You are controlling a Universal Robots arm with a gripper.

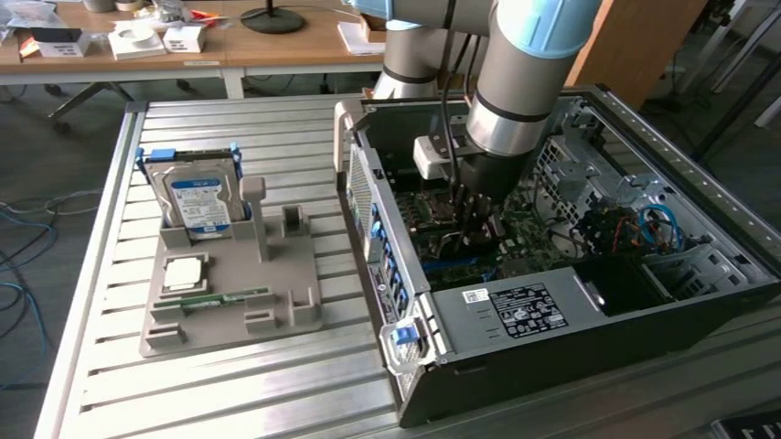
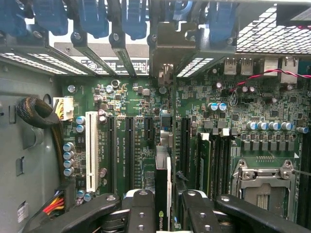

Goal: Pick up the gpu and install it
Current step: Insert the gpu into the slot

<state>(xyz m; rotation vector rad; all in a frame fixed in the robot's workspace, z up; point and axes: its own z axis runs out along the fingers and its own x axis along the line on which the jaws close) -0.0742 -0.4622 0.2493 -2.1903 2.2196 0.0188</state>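
1. I count 1 arm [image 1: 525, 82], 1 gripper [image 1: 474, 215] and 1 gpu [image 2: 162, 194].
2. On the table [image 1: 244, 384] there is 1 open computer case [image 1: 720, 274] at the exterior view's right. At the exterior view's left there is 1 grey tray [image 1: 293, 302].
3. The tray carries 1 hard drive [image 1: 201, 201] with a blue label, standing upright, 1 processor chip [image 1: 183, 273] and 1 green memory stick [image 1: 226, 297].
4. The gpu is inside the case, over the motherboard [image 2: 131, 102], and the wrist view shows it edge-on. Its long axis runs parallel to the long card slots, among them 1 white slot [image 2: 91, 150].
5. One end of the gpu is between the gripper fingers [image 2: 141, 213]. The other end points to the case wall with the slot covers, where a silvery bracket stands.
6. The gripper [image 2: 167, 211] reaches down into the case. Its 2 fingers are only a little apart and they clamp the thin card from both sides, so it is grasping the gpu.
7. I cannot tell if the lower edge of the card already sits in a slot.
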